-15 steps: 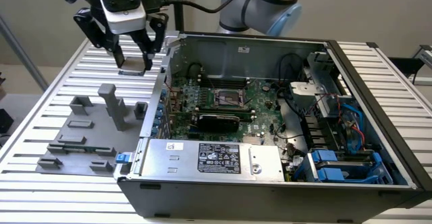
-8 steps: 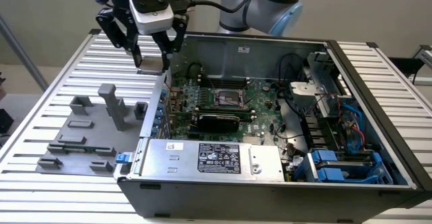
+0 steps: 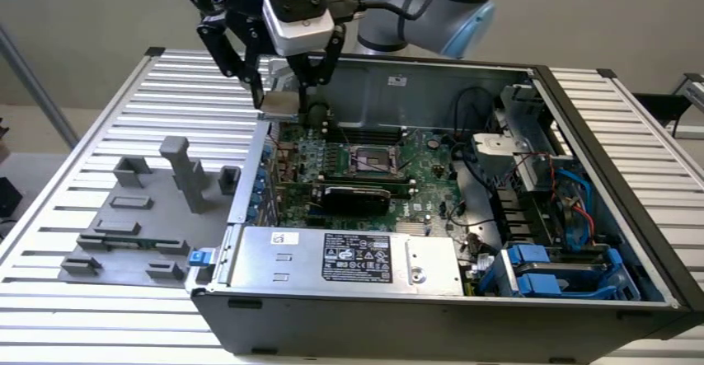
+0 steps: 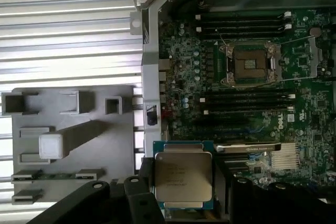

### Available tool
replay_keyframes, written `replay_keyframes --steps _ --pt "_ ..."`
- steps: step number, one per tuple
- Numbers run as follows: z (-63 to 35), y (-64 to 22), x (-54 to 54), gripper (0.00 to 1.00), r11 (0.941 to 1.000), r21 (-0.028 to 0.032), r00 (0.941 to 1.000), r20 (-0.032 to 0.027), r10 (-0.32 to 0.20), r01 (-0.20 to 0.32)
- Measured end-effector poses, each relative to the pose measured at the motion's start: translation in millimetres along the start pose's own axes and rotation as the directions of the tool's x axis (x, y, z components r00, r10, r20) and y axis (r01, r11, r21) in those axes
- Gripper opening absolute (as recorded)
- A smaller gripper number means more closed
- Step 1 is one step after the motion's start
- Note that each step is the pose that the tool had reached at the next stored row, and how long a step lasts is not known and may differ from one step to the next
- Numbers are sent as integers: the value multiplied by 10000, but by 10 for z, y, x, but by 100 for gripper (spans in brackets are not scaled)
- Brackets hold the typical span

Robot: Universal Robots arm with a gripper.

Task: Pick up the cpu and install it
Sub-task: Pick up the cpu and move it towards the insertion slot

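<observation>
Behind the gripper [image 3: 283, 103] rises a plain beige wall [image 3: 99, 2] in soft, even light. Beneath it spreads a table [image 3: 110, 332] of ribbed silver slats with black end caps. Off to one side of it, past the table's edge, a grey pole [image 3: 39, 85] slants over pale floor [image 3: 31, 157].

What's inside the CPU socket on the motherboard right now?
The CPU socket looks empty: a dark bare contact area inside its metal frame, no chip seated. Nothing covers it. The cpu is held in the gripper, away from it.
</observation>
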State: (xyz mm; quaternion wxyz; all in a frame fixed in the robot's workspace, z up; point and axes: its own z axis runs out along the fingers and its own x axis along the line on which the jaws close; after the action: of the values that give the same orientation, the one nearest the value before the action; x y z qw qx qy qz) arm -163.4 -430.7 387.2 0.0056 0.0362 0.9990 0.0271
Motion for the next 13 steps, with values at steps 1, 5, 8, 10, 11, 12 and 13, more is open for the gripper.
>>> replay_keyframes --steps 1,5,8,10,11,12,13 --pt "1 10 -46 55 10000 -1 10000 0 -1 1" --pt "12 57 -225 55 10000 -2 10000 -1 -1 1" --pt "30 103 -357 55 10000 -3 10000 0 1 -1" --pt "48 139 -444 55 10000 -2 10000 0 -1 1" --pt "62 163 -490 55 10000 -2 10000 0 0 0" --pt "78 189 -533 55 10000 -3 10000 0 1 -1" --pt "97 216 -576 55 10000 -2 10000 0 0 0"
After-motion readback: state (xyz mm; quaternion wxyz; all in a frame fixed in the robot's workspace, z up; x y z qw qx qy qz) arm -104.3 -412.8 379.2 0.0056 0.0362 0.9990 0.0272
